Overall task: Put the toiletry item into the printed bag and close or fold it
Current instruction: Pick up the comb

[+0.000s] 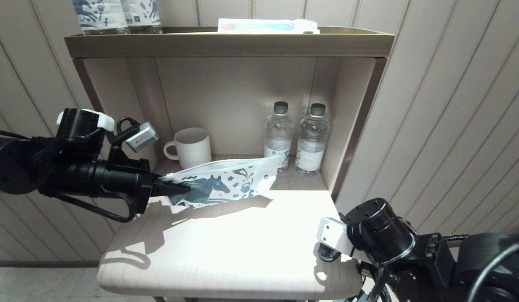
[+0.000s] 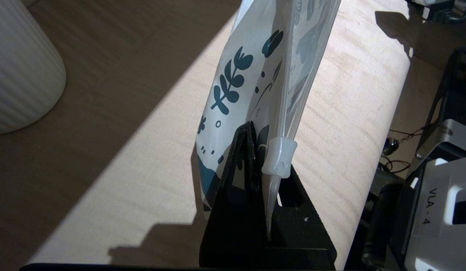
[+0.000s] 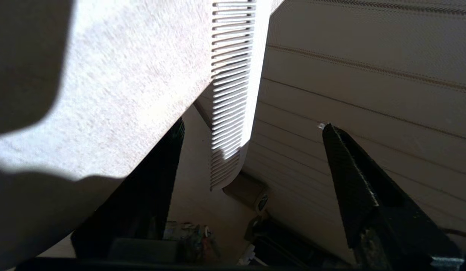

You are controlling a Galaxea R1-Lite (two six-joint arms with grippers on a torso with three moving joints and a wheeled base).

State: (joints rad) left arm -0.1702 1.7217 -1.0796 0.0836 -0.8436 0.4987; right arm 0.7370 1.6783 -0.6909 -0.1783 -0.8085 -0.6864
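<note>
The printed bag (image 1: pixel 226 184), white with a teal horse, hangs tilted above the table, held by its left end. My left gripper (image 1: pixel 175 188) is shut on that end; in the left wrist view its fingers (image 2: pixel 240 158) pinch the bag (image 2: pixel 248 75) beside the white zip slider (image 2: pixel 279 156). The white comb (image 3: pixel 236 75) lies at the table's edge, one end sticking out past it. My right gripper (image 3: pixel 253 126) is open, its fingers spread on either side of that free end without touching it. In the head view the comb is hidden by my right arm (image 1: pixel 381 235).
A ribbed white mug (image 1: pixel 191 147) and two water bottles (image 1: pixel 278 136) stand in the alcove behind the bag. The top shelf holds horse-printed bottles (image 1: pixel 117 16) and a white-and-blue packet (image 1: pixel 268 26). The pale wooden table (image 1: pixel 226 251) ends near my right arm.
</note>
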